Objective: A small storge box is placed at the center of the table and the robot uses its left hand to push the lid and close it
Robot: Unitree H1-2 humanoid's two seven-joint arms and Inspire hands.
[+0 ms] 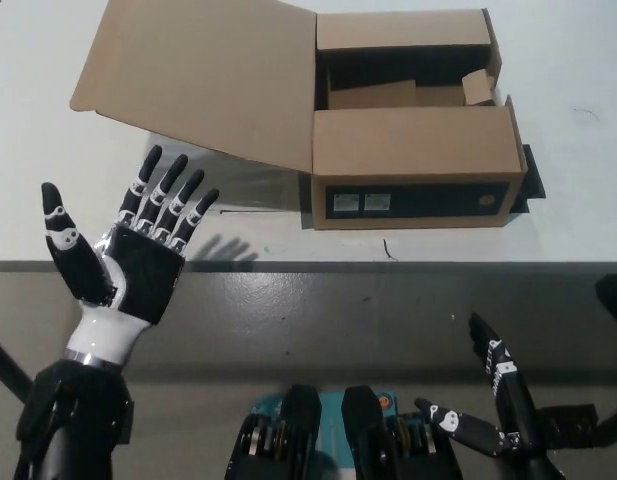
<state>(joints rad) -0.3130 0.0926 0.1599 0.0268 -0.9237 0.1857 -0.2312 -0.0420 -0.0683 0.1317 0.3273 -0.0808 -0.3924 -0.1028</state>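
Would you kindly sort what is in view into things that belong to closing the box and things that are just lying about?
Belongs to the job:
cardboard box
open lid
left hand, open, raised below the lid

Just there:
right hand, resting at lower right
table
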